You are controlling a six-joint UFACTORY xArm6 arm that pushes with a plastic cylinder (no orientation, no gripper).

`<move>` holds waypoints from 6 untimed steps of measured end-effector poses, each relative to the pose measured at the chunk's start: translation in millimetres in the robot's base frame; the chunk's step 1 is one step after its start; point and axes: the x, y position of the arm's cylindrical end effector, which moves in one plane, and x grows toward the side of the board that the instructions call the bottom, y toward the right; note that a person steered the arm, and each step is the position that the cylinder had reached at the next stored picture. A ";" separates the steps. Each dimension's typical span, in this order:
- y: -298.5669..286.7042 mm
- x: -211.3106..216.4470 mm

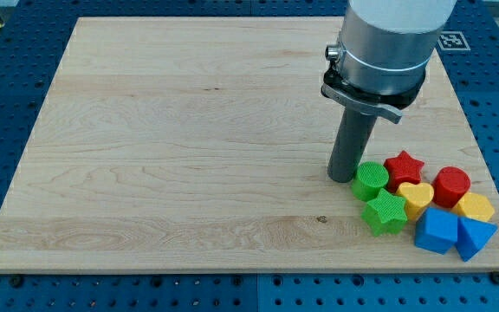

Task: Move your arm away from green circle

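Note:
The green circle lies on the wooden board at the view's lower right. My tip rests on the board just left of the green circle, touching or nearly touching its left edge. A green star lies just below the circle. A red star lies to the circle's right. A yellow heart sits between them.
A red cylinder, a yellow block, a blue cube and a blue triangular block crowd the board's lower right corner. The board's right edge and bottom edge run close to them. The arm's grey body hangs above.

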 end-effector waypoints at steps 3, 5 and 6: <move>-18.9 -35.0; -20.6 -113.6; 47.9 -125.4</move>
